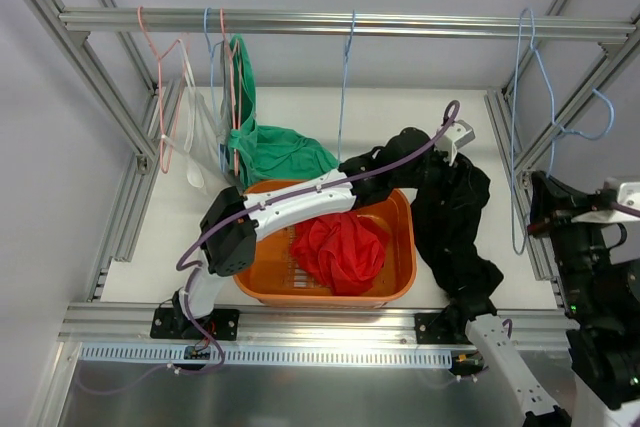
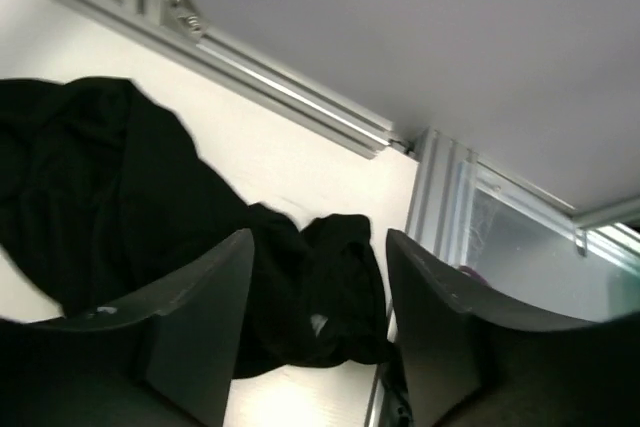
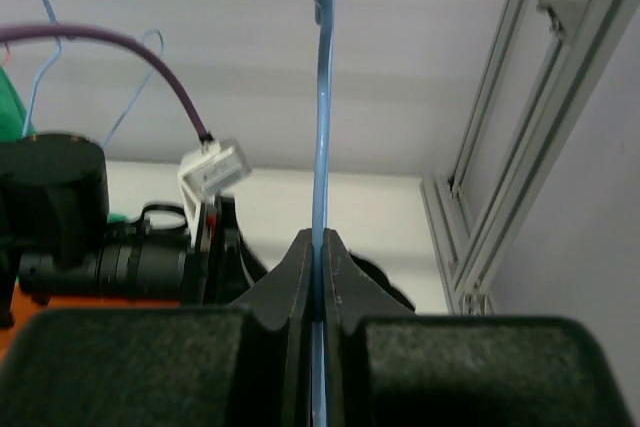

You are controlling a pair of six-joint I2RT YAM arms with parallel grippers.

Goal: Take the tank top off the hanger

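Note:
The black tank top [image 1: 455, 217] lies crumpled on the white table, right of the basket and off the hanger. In the left wrist view it [image 2: 150, 207] spreads below the jaws. My left gripper [image 1: 428, 159] hovers over its far end, open and empty [image 2: 320, 257], with the cloth showing in the gap. The bare blue wire hanger [image 1: 518, 127] is off the top rail, at the right. My right gripper [image 1: 535, 212] is shut on the hanger's wire [image 3: 322, 127], which runs straight up from between the closed fingertips [image 3: 320, 244].
An orange basket [image 1: 405, 282] holding a red garment [image 1: 340, 247] sits under my left arm. A green garment [image 1: 262, 142], pink hangers [image 1: 160, 77] and another blue hanger [image 1: 345, 87] hang from the rail [image 1: 400, 23]. Frame posts stand on both sides.

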